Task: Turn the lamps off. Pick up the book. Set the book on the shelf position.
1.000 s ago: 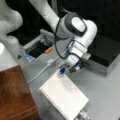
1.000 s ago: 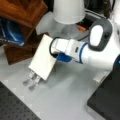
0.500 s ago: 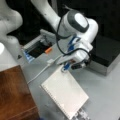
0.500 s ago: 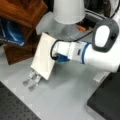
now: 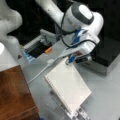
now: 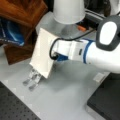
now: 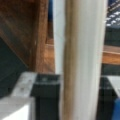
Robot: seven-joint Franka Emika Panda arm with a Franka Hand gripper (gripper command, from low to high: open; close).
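Observation:
The book (image 5: 67, 87) is a large flat white-grey rectangle, held tilted on edge just above a small metal stand (image 5: 77, 115). My gripper (image 5: 71, 60) is shut on the book's upper edge. In a front view the book (image 6: 42, 55) hangs from the gripper (image 6: 55, 53) beside the dark brown wood block (image 6: 22, 10). That block (image 5: 15, 92) shows as the shelf position, with nothing on its top. The wrist view shows the book's edge (image 7: 80, 60) between the black fingers (image 7: 45, 86), with the wood block (image 7: 25, 32) behind. A white lamp shade (image 6: 68, 11) stands at the top.
A black box (image 5: 110, 50) sits at a front view's right, and the same box (image 6: 107, 102) shows at the bottom right. The stand's thin rails (image 6: 31, 78) lie below the book. A blue item (image 6: 10, 32) rests under the wood block. An open tray (image 5: 37, 48) lies behind the book.
The gripper has lifted the book a little off the stand and carried it slightly away from the wood block.

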